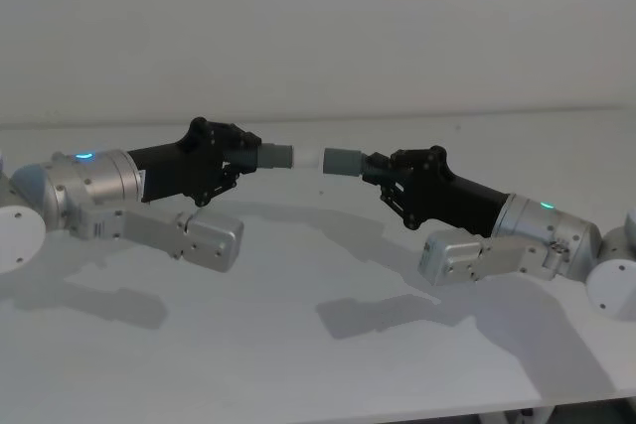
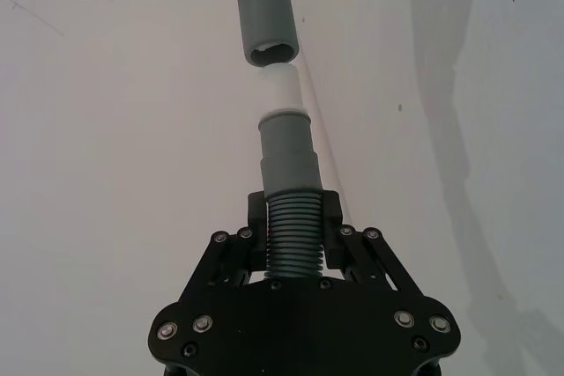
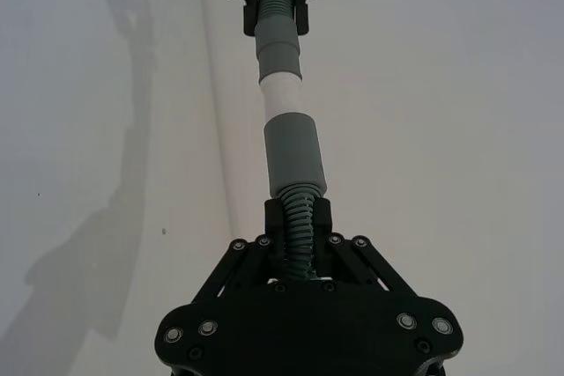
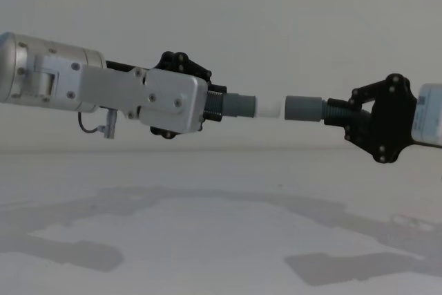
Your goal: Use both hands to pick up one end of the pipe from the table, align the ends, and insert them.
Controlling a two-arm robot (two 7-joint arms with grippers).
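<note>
White tip and grey socket nearly meet in the head view, both held above the table. Left wrist view: the left gripper pinches its ribbed tube. Right wrist view: the right gripper pinches its own tube. Chest view: tip nearly touches socket.

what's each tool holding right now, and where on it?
Left tool clamps the white-tipped pipe piece on its ribbed section behind the collar. Right tool clamps the socket piece on its ribbed section too.
</note>
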